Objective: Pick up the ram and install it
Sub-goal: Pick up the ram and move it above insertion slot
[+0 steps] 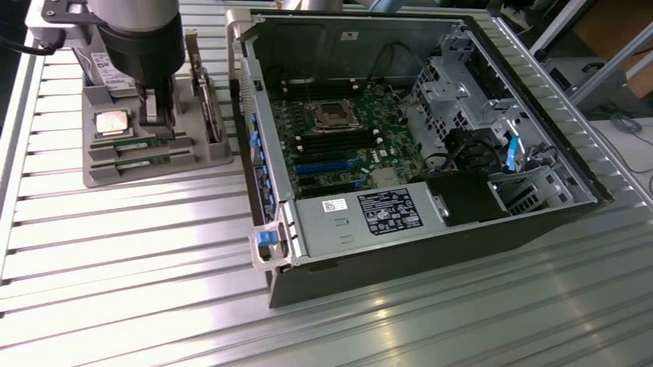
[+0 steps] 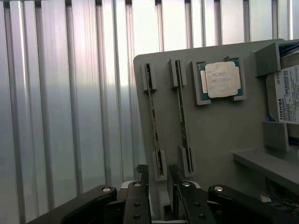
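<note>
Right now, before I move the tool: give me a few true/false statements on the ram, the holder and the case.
1. A ram stick and a second stick sit in slots of the gray holder. True.
2. The tool grips a ram stick. False: it is open, holds nothing and hangs over the holder.
3. The processor chip lies in the holder beside the sticks. True.
4. The computer case has its side panel on. False: it is open, with the motherboard showing.

TOSHIBA on the white label of the hard drive (image 2: 285,93), power supply (image 1: 386,210) sticker print unreadable
</note>
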Robot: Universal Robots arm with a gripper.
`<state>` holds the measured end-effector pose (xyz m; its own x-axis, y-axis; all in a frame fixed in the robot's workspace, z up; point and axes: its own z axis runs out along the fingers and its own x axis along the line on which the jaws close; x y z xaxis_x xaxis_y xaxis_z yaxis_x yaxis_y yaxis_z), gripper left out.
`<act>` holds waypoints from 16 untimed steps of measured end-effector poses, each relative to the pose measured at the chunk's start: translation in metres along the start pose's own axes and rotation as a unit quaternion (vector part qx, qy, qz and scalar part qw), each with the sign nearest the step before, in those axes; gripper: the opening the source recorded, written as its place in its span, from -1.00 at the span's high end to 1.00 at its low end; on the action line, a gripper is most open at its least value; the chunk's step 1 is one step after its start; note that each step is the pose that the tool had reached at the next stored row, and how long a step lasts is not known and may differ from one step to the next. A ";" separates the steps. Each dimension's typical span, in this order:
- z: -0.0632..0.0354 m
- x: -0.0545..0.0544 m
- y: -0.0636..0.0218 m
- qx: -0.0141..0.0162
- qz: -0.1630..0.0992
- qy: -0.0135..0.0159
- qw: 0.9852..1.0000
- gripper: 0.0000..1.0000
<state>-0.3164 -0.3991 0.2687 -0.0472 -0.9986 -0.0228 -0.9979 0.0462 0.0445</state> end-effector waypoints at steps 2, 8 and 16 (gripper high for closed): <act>0.0010 0.000 0.0000 0.000 0.000 0.000 1.000 0.40; 0.0049 0.000 -0.0002 0.000 0.000 0.000 1.000 0.40; 0.0107 0.000 -0.0005 0.000 0.000 0.000 1.000 0.40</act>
<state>-0.3164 -0.3991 0.2580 -0.0471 -0.9986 -0.0228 -0.9979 0.0460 0.0445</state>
